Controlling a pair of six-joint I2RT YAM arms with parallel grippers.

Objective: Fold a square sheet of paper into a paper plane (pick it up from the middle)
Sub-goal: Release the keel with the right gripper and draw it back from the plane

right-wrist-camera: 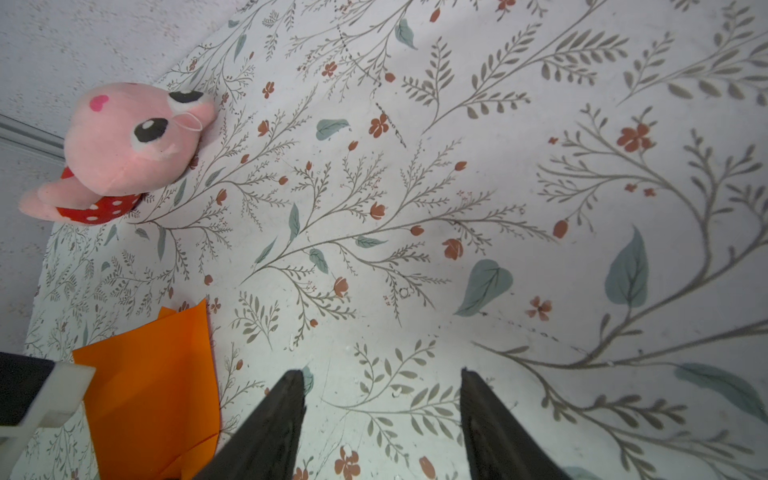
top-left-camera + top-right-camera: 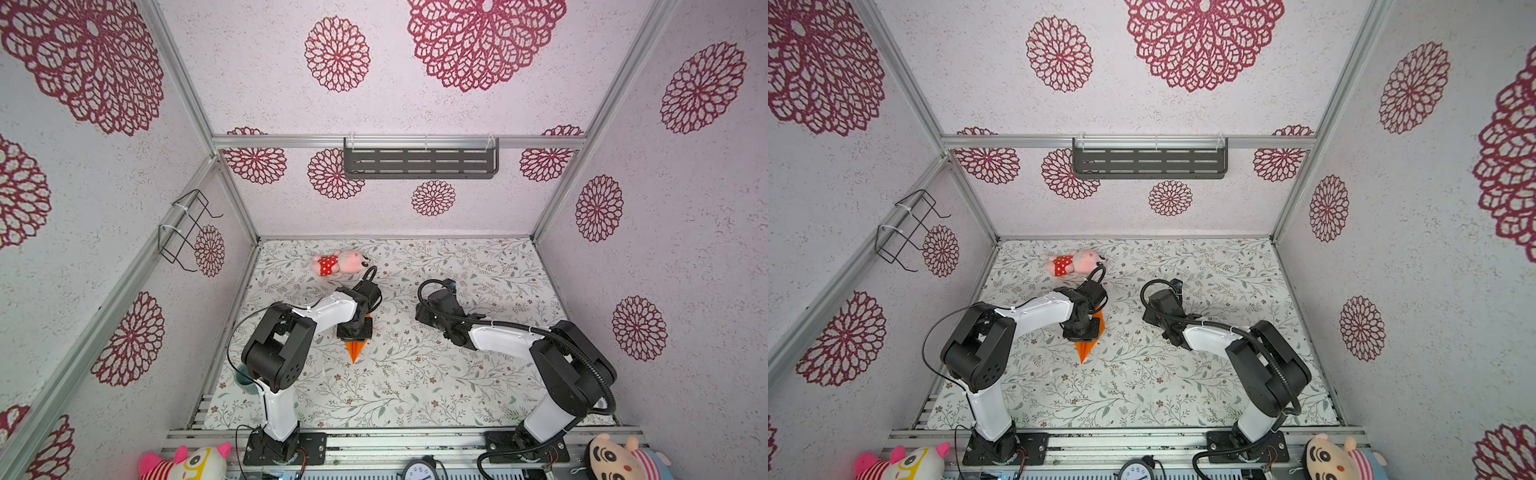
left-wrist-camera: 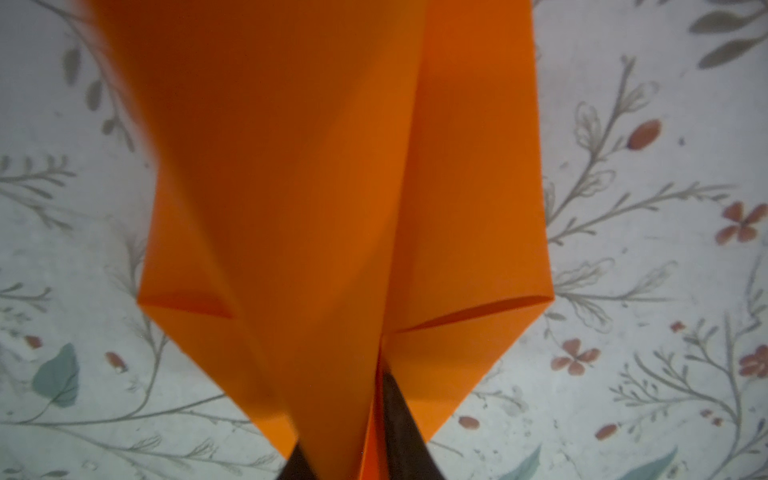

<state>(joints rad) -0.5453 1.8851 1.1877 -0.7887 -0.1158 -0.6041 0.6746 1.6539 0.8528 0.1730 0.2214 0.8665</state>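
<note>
The square sheet of paper shows only in folded form, as a bright orange paper plane (image 2: 354,350) with a centre crease, its pointed tip towards the front in both top views (image 2: 1084,351). My left gripper (image 2: 353,330) hangs over it, shut on its folded middle. In the left wrist view the orange folds (image 3: 291,187) fill the frame and rise between the dark fingers (image 3: 399,424). My right gripper (image 1: 380,374) stands open over bare mat to the right, nothing between its fingers. The plane is all one piece.
A pink plush toy (image 2: 343,262) in red dotted shorts lies behind the left gripper, near the back wall. A wire rack (image 2: 187,228) hangs on the left wall and a dark shelf (image 2: 419,162) on the back wall. Two plush toys (image 2: 187,463) (image 2: 623,457) sit past the front rail.
</note>
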